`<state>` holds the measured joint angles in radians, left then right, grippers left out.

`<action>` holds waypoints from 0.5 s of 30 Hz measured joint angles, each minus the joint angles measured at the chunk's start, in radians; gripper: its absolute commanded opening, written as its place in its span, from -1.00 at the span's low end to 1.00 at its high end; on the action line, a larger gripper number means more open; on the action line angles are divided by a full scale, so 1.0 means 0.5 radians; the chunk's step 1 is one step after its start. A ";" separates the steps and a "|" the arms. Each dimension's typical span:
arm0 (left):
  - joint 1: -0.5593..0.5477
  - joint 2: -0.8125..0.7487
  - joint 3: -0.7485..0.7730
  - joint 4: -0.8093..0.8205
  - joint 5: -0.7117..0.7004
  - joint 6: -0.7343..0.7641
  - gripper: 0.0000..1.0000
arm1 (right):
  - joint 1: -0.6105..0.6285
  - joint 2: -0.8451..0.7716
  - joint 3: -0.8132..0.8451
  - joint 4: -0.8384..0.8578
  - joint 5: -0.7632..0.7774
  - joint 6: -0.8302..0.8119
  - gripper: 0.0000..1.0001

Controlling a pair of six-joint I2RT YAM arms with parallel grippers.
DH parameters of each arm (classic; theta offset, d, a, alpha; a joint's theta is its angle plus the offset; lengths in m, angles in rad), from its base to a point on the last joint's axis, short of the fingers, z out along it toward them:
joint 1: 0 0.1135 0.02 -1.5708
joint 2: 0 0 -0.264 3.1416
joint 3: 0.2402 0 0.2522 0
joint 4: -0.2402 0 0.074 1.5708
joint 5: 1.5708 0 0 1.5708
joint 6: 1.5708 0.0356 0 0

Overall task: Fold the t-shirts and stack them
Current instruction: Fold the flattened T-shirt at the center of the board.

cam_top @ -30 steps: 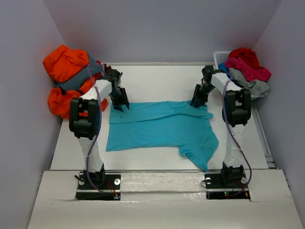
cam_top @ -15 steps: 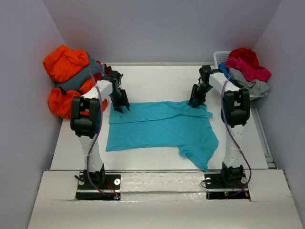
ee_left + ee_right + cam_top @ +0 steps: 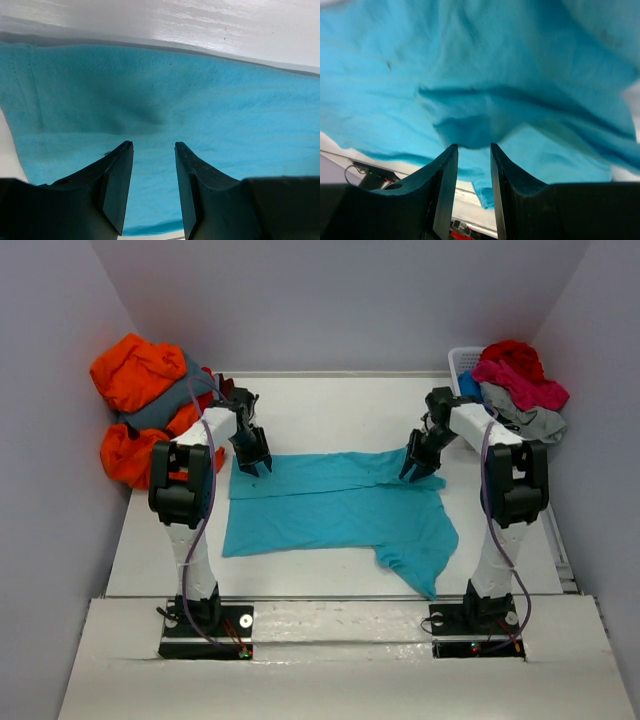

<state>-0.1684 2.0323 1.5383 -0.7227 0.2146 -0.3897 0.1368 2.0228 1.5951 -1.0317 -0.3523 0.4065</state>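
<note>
white basket (image 3: 458,358): far right, mostly buried under a heap of shirts (image 3: 515,380); only a corner shows.
slate grey shirt (image 3: 150,412): far left, largely covered by orange shirts (image 3: 135,370).
turquoise t-shirt (image 3: 150,100): cut off by both wrist views' edges, blurred in the right one.
right gripper (image 3: 472,146): grip on the fold at its tips unclear.

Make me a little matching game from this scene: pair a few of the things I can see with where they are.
Things:
1. turquoise t-shirt
2. orange t-shirts
3. white basket
4. left gripper

Places:
A. far right corner of the table
B. at the far left corner of the turquoise t-shirt
C. spread across the middle of the table
D. piled at the table's far left

Pairs: 1-C, 2-D, 3-A, 4-B
</note>
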 measured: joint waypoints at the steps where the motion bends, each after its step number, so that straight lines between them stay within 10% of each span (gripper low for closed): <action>1: 0.000 0.000 0.004 0.001 0.000 0.001 -0.01 | 0.002 -0.037 -0.045 0.005 -0.002 0.000 -0.23; 15: 0.000 0.000 0.005 0.002 -0.002 0.014 0.00 | 0.160 -0.426 -0.511 0.005 -0.033 0.024 -0.22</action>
<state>-0.1684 2.0323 1.5410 -0.7219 0.2138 -0.3824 0.2169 1.8095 1.3396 -1.0290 -0.3687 0.4183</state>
